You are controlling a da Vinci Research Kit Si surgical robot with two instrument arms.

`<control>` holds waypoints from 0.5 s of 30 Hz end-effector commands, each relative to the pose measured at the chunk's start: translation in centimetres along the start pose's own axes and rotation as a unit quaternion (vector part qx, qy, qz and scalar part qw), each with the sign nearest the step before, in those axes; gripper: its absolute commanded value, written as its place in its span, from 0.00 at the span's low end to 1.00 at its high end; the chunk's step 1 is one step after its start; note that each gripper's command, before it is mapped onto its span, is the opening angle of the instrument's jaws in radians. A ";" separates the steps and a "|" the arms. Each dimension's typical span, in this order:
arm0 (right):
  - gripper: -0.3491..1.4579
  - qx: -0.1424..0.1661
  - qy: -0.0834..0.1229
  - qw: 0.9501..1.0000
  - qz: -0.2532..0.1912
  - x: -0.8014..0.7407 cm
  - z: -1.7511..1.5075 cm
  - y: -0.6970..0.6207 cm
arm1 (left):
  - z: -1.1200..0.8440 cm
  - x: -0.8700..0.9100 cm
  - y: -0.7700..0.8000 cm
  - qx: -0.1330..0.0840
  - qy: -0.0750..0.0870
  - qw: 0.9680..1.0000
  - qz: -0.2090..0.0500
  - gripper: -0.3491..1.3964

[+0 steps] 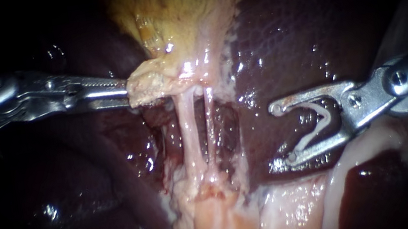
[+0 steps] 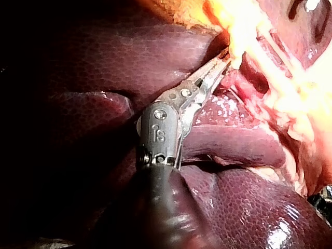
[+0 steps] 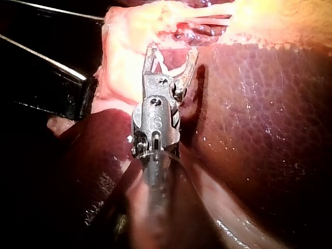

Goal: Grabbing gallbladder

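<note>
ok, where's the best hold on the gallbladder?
Gallbladder: grip the pale fold at its narrow lower end, from the left, where the left instrument is shut on it. The body above is broad and rounded; the tubes below are thin and taut.

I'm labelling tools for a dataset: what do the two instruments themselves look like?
Both are bare silvery metal with small screws at the jaw hinge. The left instrument has long, slim, finely toothed jaws. The right instrument has broader jaws with hooked tips. Both shafts are dark; no cables show.
</note>
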 end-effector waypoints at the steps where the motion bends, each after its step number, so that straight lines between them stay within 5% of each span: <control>1: 0.46 0.000 0.000 1.000 0.000 0.00 0.00 0.00 | 0.00 0.00 0.00 -0.001 0.001 1.000 0.000 0.25; 8: 0.46 0.000 0.000 1.000 0.000 0.00 -0.01 0.00 | -0.10 -0.01 0.05 -0.004 0.002 1.000 0.007 0.45; 15: 0.45 0.000 0.000 1.000 0.000 -0.01 -0.01 0.00 | -0.39 -0.05 0.10 -0.001 0.003 1.000 0.008 0.50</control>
